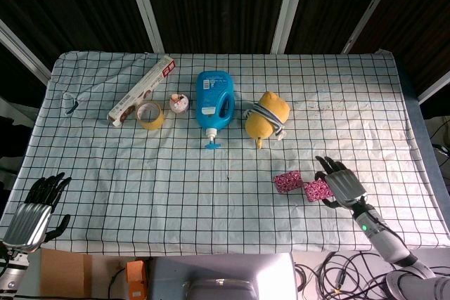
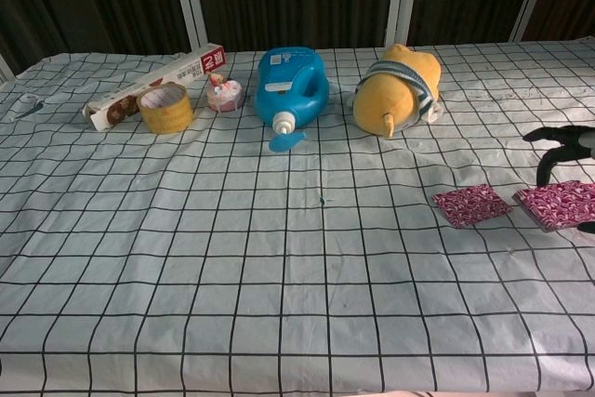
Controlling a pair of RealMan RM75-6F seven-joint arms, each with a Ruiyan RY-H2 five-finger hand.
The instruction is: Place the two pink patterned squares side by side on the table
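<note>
One pink patterned square (image 1: 287, 181) (image 2: 471, 205) lies flat on the checked cloth, right of centre. A second pink patterned square (image 1: 316, 189) (image 2: 562, 204) sits just to its right, a narrow gap between them. My right hand (image 1: 341, 184) (image 2: 561, 146) holds this second square by its right side, with dark fingers reaching over it. Whether that square touches the cloth or hangs just above it I cannot tell. My left hand (image 1: 31, 212) hangs off the table's front left corner, fingers apart and holding nothing; the chest view does not show it.
Along the back lie a long foil box (image 1: 140, 90), a tape roll (image 1: 150, 114), a small pink cup (image 1: 178, 102), a blue detergent bottle (image 1: 214, 100) and a yellow plush toy (image 1: 266, 117). The table's front edge (image 1: 225, 251) runs well below the squares.
</note>
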